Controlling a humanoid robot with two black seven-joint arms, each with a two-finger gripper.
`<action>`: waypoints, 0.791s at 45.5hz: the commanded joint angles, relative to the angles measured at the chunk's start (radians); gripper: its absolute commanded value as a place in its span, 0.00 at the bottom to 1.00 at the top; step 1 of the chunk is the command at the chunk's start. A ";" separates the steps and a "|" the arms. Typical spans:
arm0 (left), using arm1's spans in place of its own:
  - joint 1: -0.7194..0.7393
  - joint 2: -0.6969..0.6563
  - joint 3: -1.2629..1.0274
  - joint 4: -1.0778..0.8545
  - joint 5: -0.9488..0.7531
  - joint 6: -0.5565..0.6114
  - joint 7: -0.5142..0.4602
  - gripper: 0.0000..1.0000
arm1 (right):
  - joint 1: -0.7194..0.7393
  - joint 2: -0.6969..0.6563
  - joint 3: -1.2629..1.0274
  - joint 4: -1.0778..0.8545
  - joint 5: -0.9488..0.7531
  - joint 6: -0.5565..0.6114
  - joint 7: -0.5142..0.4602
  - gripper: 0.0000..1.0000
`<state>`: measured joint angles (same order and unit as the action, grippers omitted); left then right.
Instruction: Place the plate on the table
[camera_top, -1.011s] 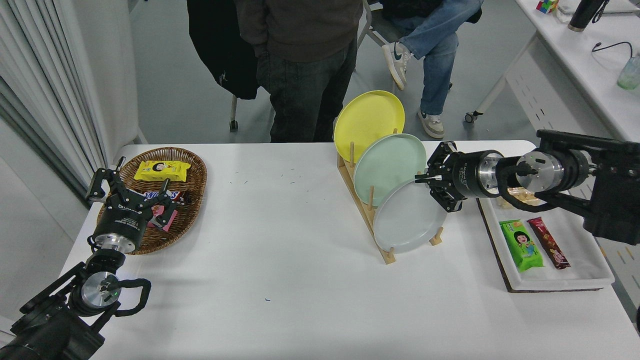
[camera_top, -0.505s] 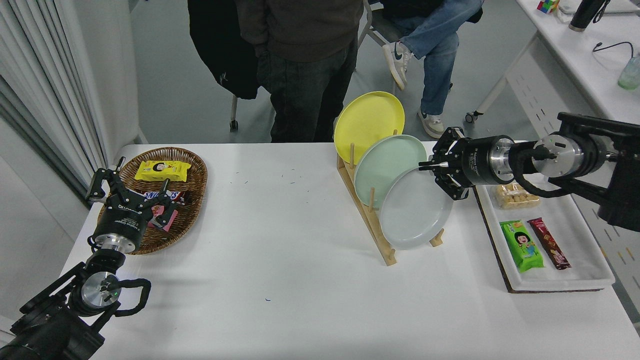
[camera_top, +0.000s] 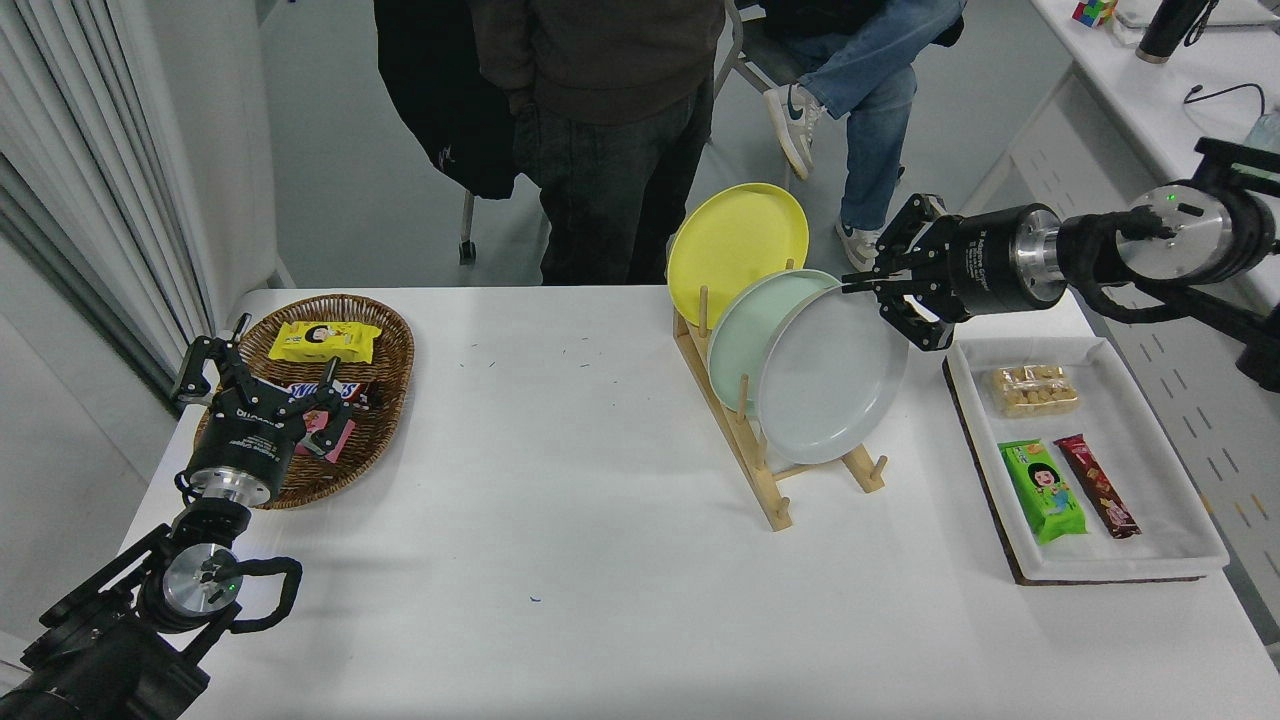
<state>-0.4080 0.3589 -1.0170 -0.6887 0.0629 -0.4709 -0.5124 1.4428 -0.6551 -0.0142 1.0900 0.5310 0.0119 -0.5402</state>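
Note:
The light-grey plate (camera_top: 832, 377) hangs tilted on edge above the front slot of the wooden rack (camera_top: 775, 490), lifted off it. My right gripper (camera_top: 877, 290) is shut on the plate's upper right rim, its arm reaching in from the right edge. Behind the grey plate, a mint-green plate (camera_top: 745, 325) and a yellow plate (camera_top: 733, 235) stand in the rack. The white table (camera_top: 560, 520) spreads below. My left gripper (camera_top: 255, 385) is parked at the lower left over a wicker basket, fingers spread open.
The wicker basket (camera_top: 385, 400) with snack packs sits at the left. A white tray (camera_top: 1150, 540) with several snacks lies at the right. A person stands at the far edge, and another sits behind with legs (camera_top: 860, 120) near the rack.
My right gripper has risen straight up, carrying the grey plate out of the rack's front slot. The left arm has not moved.

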 joint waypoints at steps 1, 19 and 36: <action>0.000 0.000 0.000 0.000 0.000 0.000 0.000 0.98 | 0.036 0.003 0.077 0.001 0.003 -0.052 -0.079 0.00; 0.000 0.000 0.000 0.000 0.000 0.000 0.000 0.98 | 0.119 0.009 0.089 0.001 0.043 -0.095 -0.133 0.00; 0.000 0.000 0.000 0.000 0.000 0.000 0.000 0.98 | 0.117 0.034 0.089 0.001 0.034 -0.124 -0.135 0.00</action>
<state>-0.4080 0.3589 -1.0170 -0.6888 0.0629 -0.4709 -0.5123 1.5575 -0.6443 0.0738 1.0907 0.5699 -0.0876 -0.6688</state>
